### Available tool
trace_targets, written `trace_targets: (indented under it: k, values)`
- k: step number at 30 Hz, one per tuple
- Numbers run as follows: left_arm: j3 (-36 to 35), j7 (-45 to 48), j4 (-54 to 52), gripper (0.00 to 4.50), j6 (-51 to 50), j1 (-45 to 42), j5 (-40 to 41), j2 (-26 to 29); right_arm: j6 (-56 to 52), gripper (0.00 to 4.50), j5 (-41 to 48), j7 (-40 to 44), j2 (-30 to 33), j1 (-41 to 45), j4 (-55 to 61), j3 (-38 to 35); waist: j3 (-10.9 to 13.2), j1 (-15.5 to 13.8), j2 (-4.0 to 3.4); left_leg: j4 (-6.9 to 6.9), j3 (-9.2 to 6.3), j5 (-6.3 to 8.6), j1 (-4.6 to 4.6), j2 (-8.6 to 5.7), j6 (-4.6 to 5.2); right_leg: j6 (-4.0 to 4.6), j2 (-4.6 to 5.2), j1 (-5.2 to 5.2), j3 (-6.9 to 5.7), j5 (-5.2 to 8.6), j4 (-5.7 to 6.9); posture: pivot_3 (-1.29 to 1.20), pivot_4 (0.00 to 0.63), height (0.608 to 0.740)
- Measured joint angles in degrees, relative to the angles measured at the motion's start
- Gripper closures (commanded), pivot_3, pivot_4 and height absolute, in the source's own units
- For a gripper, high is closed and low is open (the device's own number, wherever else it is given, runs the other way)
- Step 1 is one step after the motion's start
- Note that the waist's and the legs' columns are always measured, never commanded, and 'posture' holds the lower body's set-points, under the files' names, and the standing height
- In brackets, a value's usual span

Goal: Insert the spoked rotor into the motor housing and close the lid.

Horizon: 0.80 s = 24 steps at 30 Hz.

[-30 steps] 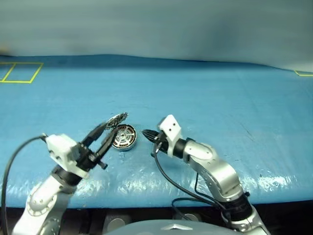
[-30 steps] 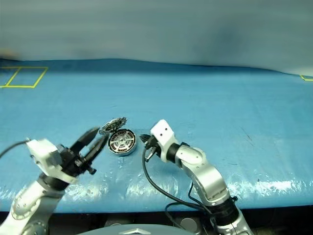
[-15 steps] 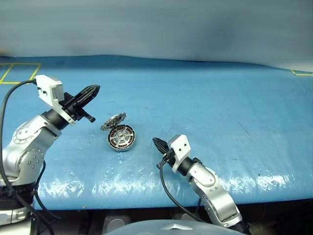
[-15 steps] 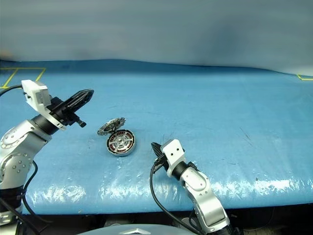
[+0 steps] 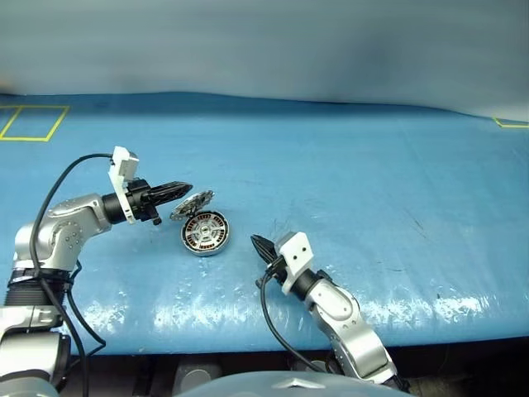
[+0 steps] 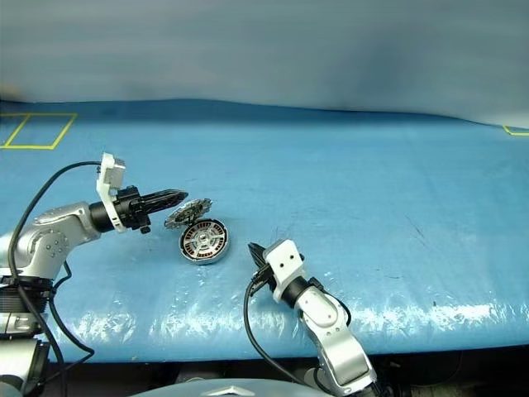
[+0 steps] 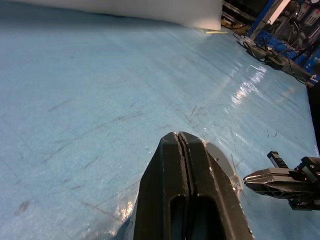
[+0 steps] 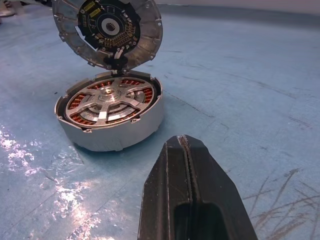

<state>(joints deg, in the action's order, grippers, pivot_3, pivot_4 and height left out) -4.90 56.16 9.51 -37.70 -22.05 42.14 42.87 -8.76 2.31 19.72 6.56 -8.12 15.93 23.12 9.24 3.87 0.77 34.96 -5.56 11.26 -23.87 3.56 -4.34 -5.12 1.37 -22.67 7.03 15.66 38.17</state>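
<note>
The motor housing [image 5: 204, 234] lies on the blue table, a silver-grey puck with copper windings. The spoked rotor [image 8: 111, 103] sits inside it, its silvery spokes and hub facing up. The lid [image 5: 192, 204] stands tilted open on the housing's far-left rim, its patterned inside [image 8: 107, 25] facing my right gripper. My left gripper [image 5: 188, 188] is shut and empty, its tip right beside the lid's upper outer face [image 7: 221, 161]; I cannot tell whether they touch. My right gripper [image 5: 255, 241] is shut and empty, low over the table right of the housing and apart from it.
The blue table cover [image 5: 355, 182] stretches wide to the right and the back. A yellow taped square [image 5: 33, 122] marks the far left and a yellow corner [image 5: 512, 124] the far right. The table's front edge [image 5: 248, 343] runs just below my arms.
My left gripper let go of the lid, shut, swung up to the left, then came back to the lid's outer side. My right gripper drew back from the housing toward the front edge.
</note>
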Motion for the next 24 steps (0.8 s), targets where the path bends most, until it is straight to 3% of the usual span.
trace_targets:
  k: [10,24]
  values:
    - [-0.22,-0.85,1.2,4.48,1.86,2.1,-3.72,-6.94,-0.61,4.5,0.06,0.33,1.0,0.31,0.17,-0.14,0.0,-0.26,0.05,0.08,-0.02,-0.01,0.01,0.0,-0.01,-0.15,0.0,0.05,0.0,-0.09,0.02,0.0,0.15,0.74]
    - [5.07,3.43,-3.23,4.48,-1.73,4.71,-8.08,-4.44,-1.89,4.5,0.03,-0.06,0.94,1.46,0.15,-0.2,0.0,-0.25,0.04,0.09,-0.01,-0.01,0.05,0.0,-0.01,-0.07,0.01,0.09,0.01,-0.04,0.03,0.0,0.15,0.74]
